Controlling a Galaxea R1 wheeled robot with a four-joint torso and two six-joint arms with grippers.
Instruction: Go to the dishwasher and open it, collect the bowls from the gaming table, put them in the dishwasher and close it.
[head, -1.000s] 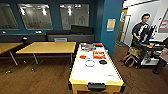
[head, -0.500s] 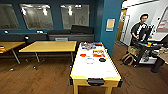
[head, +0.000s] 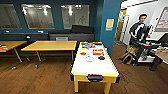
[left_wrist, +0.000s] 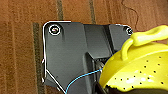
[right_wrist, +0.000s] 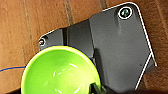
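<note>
Left wrist: we are seeing a yellow perforated colander (left_wrist: 140, 70) close against the camera, above the wooden floor (left_wrist: 20, 50); we cannot tell how the fingers are standing.
Right wrist: a bright green bowl (right_wrist: 60, 72) is sitting close below the camera; fingers' state, we cannot tell.
Gaming table (head: 95, 65): it is standing just ahead of us, white surface, yellow rim.
Bowls: a red one (head: 83, 53) and a black one (head: 101, 58) are lying toward the far half of that surface, with a pale ring (head: 89, 59) between them.
Left: yellow-topped tables (head: 51, 45) are standing beside it.
Far right: a person (head: 139, 28) is standing by a rig.
</note>
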